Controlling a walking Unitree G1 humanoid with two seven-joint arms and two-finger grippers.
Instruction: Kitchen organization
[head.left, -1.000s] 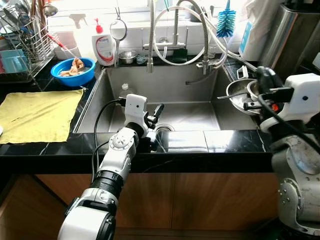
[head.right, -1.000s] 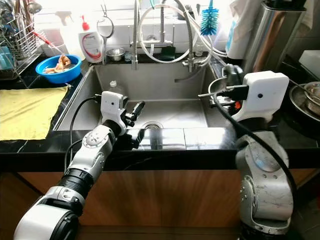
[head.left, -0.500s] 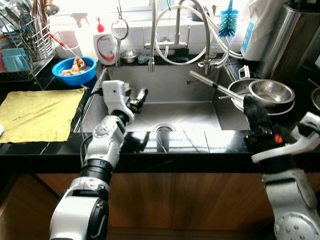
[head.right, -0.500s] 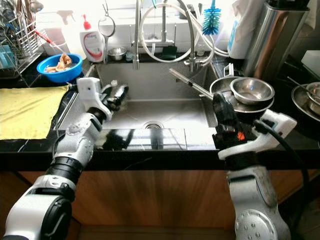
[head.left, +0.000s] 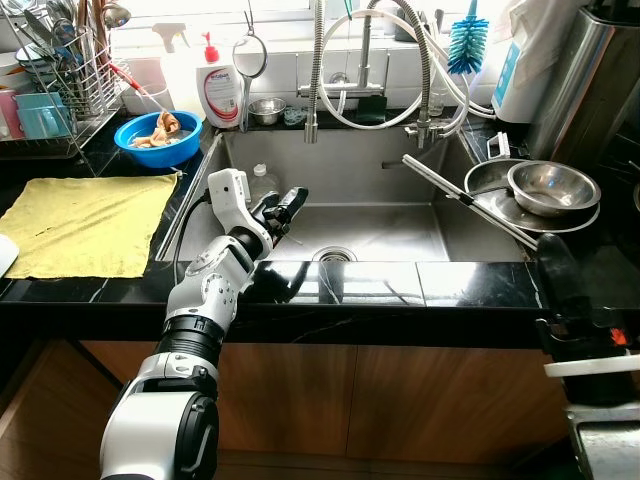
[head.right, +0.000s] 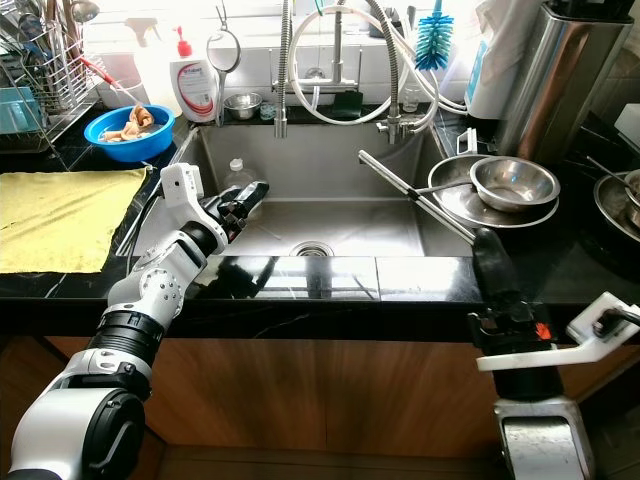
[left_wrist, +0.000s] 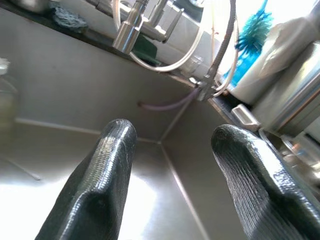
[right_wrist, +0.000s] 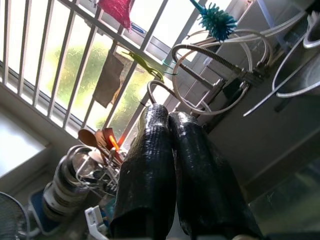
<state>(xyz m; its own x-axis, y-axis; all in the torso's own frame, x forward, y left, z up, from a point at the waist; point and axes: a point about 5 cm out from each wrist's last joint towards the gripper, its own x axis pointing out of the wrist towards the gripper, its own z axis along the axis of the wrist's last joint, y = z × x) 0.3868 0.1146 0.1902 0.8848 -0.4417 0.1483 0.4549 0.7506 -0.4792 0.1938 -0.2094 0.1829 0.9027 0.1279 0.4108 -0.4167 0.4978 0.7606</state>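
My left gripper (head.left: 285, 204) hovers over the left part of the steel sink (head.left: 400, 215), open with nothing between its fingers (left_wrist: 112, 150). A clear plastic bottle (head.left: 262, 180) stands in the sink's back left corner, just beyond it. On the right counter a steel bowl (head.left: 553, 187) rests in a long-handled pan (head.left: 497, 205). My right gripper (head.left: 555, 268) points upward at the counter's front edge, below the pan and apart from it. Its two black fingers (right_wrist: 150, 165) are pressed together, shut on the end of a long thin metal rod.
A blue bowl (head.left: 158, 140) with food, a soap bottle (head.left: 217, 88) and a dish rack (head.left: 60, 90) stand at the back left. A yellow cloth (head.left: 85, 225) lies on the left counter. Faucet hoses (head.left: 380, 60) and a blue brush (head.left: 467, 45) hang behind the sink.
My right arm has pulled back from the bowl and pan and sunk to the counter's front edge. The left gripper shifted slightly over the sink. The camera has also moved.
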